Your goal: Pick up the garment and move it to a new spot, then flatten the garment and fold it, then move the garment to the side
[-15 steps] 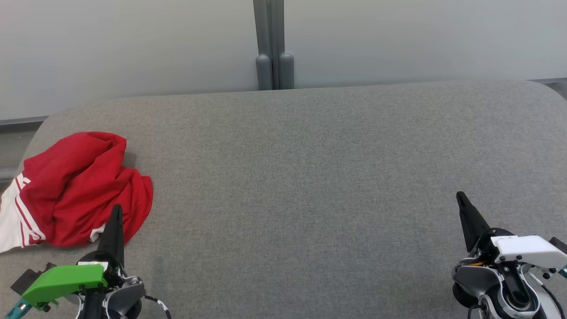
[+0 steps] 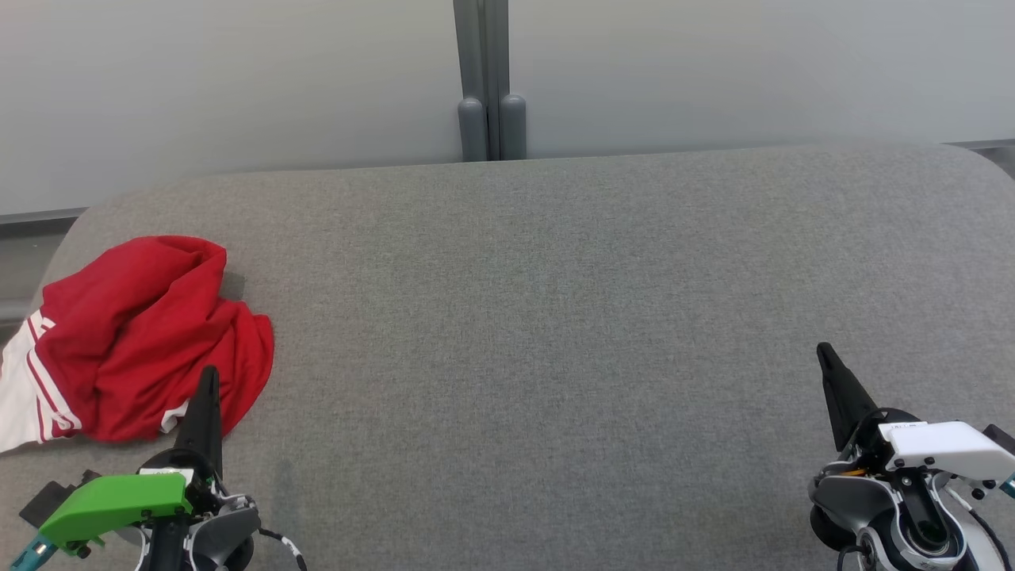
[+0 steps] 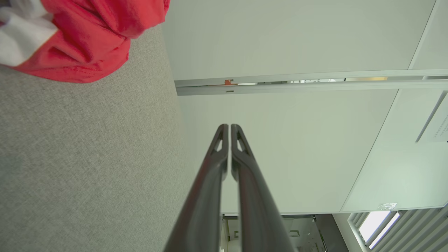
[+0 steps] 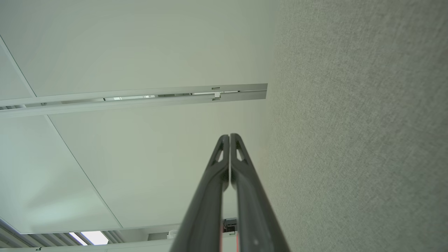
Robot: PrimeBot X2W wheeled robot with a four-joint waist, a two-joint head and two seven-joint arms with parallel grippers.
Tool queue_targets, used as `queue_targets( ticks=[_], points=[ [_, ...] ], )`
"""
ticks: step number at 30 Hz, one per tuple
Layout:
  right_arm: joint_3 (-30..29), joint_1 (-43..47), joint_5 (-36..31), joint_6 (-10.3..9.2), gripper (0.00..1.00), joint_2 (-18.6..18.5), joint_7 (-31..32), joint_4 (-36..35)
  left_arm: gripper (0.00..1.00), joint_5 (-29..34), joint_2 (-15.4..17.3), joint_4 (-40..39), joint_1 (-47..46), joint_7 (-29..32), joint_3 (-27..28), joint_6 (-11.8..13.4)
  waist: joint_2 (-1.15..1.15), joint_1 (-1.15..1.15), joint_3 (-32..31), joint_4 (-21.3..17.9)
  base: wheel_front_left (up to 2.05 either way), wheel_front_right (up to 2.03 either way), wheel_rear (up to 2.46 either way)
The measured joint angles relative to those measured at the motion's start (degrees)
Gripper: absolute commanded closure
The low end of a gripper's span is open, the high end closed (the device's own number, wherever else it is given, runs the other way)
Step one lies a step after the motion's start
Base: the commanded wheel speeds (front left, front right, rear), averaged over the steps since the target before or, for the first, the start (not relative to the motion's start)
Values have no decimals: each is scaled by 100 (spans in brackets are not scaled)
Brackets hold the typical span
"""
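Note:
A crumpled red garment with white side stripes lies bunched at the far left of the grey table, part of it hanging over the left edge. In the left wrist view the garment fills the upper left corner. My left gripper sits at the lower left, shut and empty, its tip just in front of the garment's near edge. Its two fingers press together. At the lower right my right gripper is shut too, holding nothing, far from the cloth, with its fingers touching.
A grey fabric surface covers the table, with rounded corners at the back. Pale partition panels stand behind it, joined by a grey post. Wide bare cloth stretches between the two grippers.

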Motion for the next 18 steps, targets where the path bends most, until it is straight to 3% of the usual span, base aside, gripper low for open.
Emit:
queue_targets(
  ticks=[16,17,18],
  points=[
    [0,0,0,0,100,0,0,0,100,0,0,0,0,0,0,0,0,0,0,0,0,0,0],
    [1,8,1,0,0,2,-1,22,0,0,-2,21,9,0,-1,2,0,0,0,0,0,0,0],
    [3,29,1,-1,0,11,-1,60,0,0,-9,60,34,-4,-4,8,0,0,0,0,0,0,0]
  ],
)
